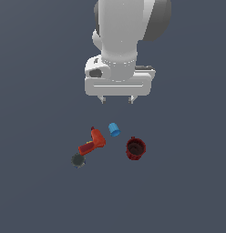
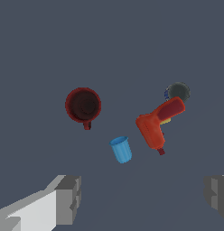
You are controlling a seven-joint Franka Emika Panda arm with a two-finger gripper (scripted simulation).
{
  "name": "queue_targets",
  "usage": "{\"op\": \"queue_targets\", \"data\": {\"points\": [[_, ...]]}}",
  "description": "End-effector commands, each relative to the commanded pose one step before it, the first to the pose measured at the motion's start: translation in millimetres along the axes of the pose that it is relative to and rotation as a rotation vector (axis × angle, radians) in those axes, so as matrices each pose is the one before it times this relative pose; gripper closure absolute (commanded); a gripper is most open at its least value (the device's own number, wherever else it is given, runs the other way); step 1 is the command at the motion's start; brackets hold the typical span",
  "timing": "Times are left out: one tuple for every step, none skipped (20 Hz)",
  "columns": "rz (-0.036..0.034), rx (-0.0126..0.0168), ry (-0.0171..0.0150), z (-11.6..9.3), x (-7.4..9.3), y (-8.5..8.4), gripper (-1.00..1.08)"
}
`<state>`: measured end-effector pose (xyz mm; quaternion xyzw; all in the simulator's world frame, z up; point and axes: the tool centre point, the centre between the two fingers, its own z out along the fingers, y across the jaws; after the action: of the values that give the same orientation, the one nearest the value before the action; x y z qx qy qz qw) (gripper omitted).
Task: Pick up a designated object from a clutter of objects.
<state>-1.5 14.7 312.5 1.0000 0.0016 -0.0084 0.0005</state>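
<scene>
The small bright blue cup (image 1: 114,129) lies on the grey floor in the middle of the clutter; it also shows in the wrist view (image 2: 121,149). The orange-red drill toy (image 1: 93,142) (image 2: 157,125) is beside it, toward the exterior view's left. The dark red cup (image 1: 136,148) (image 2: 83,105) stands toward the exterior view's right. A dark grey round piece (image 1: 78,160) (image 2: 178,92) lies by the drill's handle end. My gripper (image 1: 117,99) (image 2: 143,196) hangs open and empty above the clutter, well clear of the blue cup, its fingers (image 2: 68,198) wide apart.
The plain dark grey floor (image 1: 37,191) spreads all round the clutter. No other objects or edges show.
</scene>
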Motion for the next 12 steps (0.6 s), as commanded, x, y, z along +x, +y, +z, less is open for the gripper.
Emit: {"op": "queue_targets", "data": {"points": [[0.00000,0.00000,0.00000,0.00,0.00,0.01,-0.92],[-0.00099,-0.00059,0.00034,-0.19,0.08,-0.26,-0.92],[-0.00285,-0.00168,0.00098,-0.56,0.24,-0.73,-0.92],[-0.00474,-0.00279,0.00163,-0.94,0.39,-1.24,-0.92],[-0.00654,-0.00387,0.00227,-1.31,0.54,-1.71,-0.92],[-0.00824,-0.00489,0.00290,-1.68,0.70,-2.14,-0.92],[-0.00930,-0.00554,0.00332,-1.94,0.80,-2.42,-0.92],[-0.00765,-0.00459,0.00277,-1.65,0.68,-1.99,-0.92],[-0.00570,-0.00344,0.00209,-1.27,0.51,-1.50,-0.92],[-0.00377,-0.00230,0.00140,-0.88,0.34,-1.01,-0.92],[-0.00176,-0.00110,0.00067,-0.46,0.17,-0.46,-0.92],[0.00000,0.00000,0.00000,-0.04,-0.01,-0.06,-0.92]]}}
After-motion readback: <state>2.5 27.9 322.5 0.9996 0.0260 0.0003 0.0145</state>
